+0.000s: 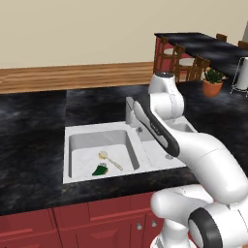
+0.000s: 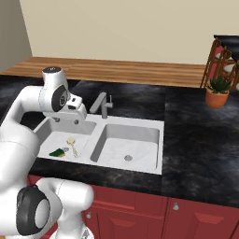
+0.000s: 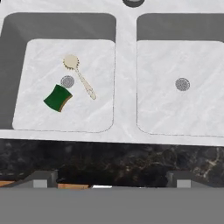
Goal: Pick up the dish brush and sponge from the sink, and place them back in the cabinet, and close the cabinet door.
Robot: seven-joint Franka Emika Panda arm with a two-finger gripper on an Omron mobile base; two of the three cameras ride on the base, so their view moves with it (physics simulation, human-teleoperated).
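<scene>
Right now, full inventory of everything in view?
sink: 1, white, double basin, set in the counter
faucet: 1, grey metal, behind the basin divider
dish brush: 1, cream head with tan handle, on the floor of the left basin
sponge: 1, dark green with a yellowish edge, left basin beside the brush
counter: 1, black marbled, around the sink
drawers: several, red with small knobs, under the counter
potted plant: 1, green in an orange pot, on the counter right of the sink
chairs: several, brown wood, at the far dark table
hand: 1, dark tips, open, above the sink's front edge, holding nothing
</scene>
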